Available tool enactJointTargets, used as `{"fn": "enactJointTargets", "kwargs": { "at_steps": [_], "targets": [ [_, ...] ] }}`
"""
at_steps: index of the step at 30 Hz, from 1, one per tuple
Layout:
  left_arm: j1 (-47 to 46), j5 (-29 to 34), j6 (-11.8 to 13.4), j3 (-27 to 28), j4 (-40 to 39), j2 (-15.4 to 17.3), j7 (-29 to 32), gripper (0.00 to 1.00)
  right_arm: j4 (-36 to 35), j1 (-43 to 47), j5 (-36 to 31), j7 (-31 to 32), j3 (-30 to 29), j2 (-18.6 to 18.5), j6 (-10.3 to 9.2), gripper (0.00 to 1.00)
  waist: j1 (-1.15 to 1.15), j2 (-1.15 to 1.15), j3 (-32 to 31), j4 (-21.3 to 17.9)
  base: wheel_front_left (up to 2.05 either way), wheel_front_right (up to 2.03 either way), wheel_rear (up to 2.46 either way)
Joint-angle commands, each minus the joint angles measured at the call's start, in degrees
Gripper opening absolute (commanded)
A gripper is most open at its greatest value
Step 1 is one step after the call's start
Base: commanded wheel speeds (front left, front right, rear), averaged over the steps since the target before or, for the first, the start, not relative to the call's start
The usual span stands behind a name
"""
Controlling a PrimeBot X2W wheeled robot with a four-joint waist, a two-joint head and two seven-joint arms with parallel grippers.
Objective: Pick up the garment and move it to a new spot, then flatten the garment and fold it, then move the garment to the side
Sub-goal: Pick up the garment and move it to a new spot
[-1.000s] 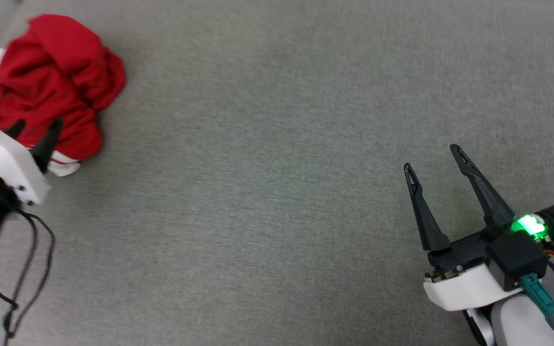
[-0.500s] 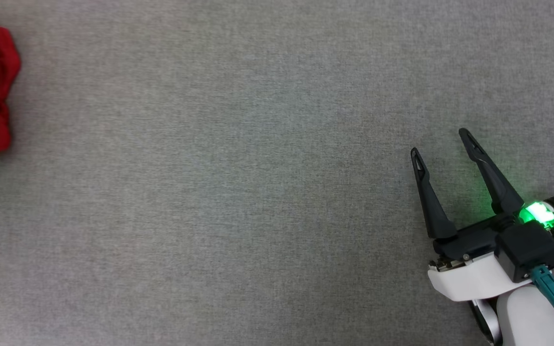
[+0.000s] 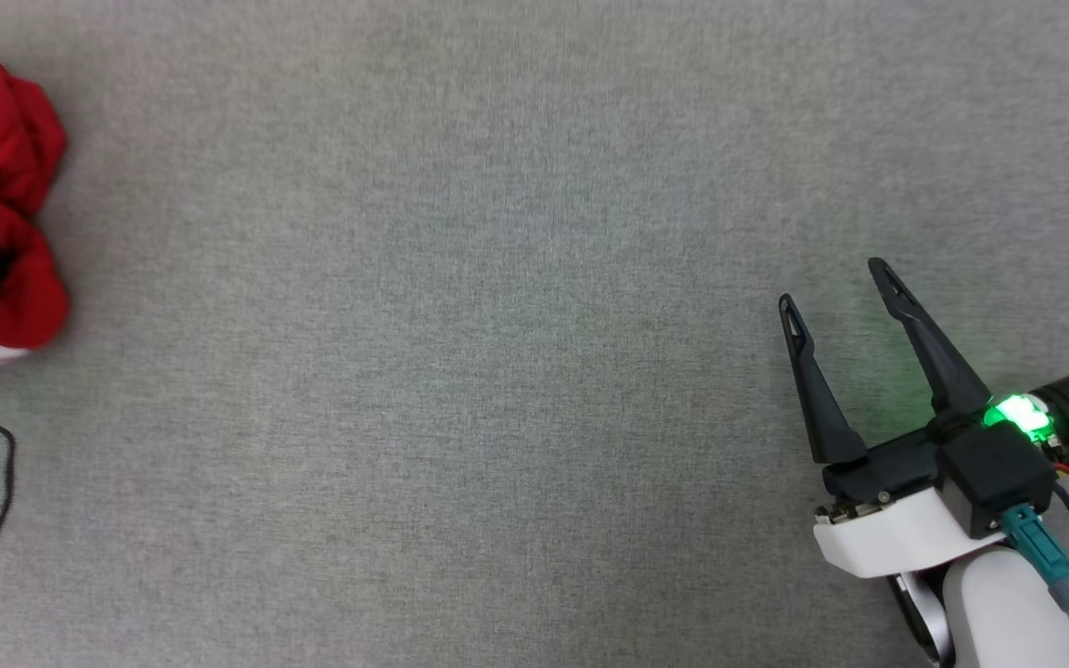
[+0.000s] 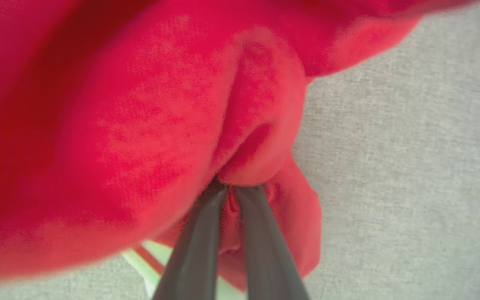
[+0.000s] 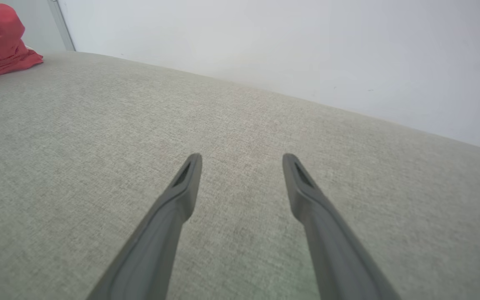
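garment (image 3: pixel 1 186) bunched, long axis maybe fwd-back

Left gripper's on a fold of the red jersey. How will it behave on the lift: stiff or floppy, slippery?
Probably floppy: the garment lies bunched in soft rounded folds, so most would hang below the left gripper. Likely light: the pinched cloth looks thin. The pinch takes only a small fold, so it might slip or unfurl as it rises.

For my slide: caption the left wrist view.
Left fingers pinch a fold of the crumpled red shirt; grey surface behind.
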Motion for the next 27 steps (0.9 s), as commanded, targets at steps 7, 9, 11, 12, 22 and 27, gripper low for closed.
{"fn": "enactJointTargets", "kwargs": {
  "at_steps": [7, 9, 11, 12, 22, 27],
  "targets": [
    [5.48, -1.58, -0.15, -5.31, -8.3, 1.58, -6.75, 0.0, 1.92, 1.27, 0.6, -0.12, -0.29, 1.44, -0.02, 1.0, -0.01, 0.0, -7.5, -1.57, 0.0, 0.0, 0.0],
    [6.85, -2.25, -0.15, -6.85, -10.82, 2.32, -7.88, 0.0, 2.4, 1.8, 0.94, -0.12, -0.45, 1.73, -0.02, 1.0, -0.01, 0.0, -9.31, -1.99, 0.0, 0.0, 0.0],
    [7.98, -2.62, -0.15, -8.46, -13.35, 2.56, -8.71, 0.0, 2.96, 2.06, 1.05, -0.13, -0.36, 2.03, -0.02, 1.0, -0.01, 0.0, -10.94, -2.45, 0.0, 0.0, 0.0],
    [8.6, -3.0, -0.15, -9.19, -14.53, 2.38, -9.11, 0.0, 3.27, 2.26, 1.16, -0.13, -0.21, 2.17, -0.02, 1.0, -0.01, 0.0, -11.75, -2.73, 0.0, 0.0, 0.0],
    [11.18, -1.97, 0.07, -17.08, -21.91, -6.75, -14.09, 0.0, 4.68, 3.0, 2.03, -0.13, 0.24, 3.03, -0.02, 1.0, -0.01, 0.0, -17.58, -6.7, 0.0, 0.0, 0.0],
    [10.68, 2.18, 2.08, -23.54, -20.33, -20.03, -20.1, 0.0, 5.05, 3.9, 3.77, -0.13, -0.55, 3.1, -0.02, 1.0, -0.01, 0.0, -19.38, -10.51, 0.0, 0.0, 0.0]
  ]
}}
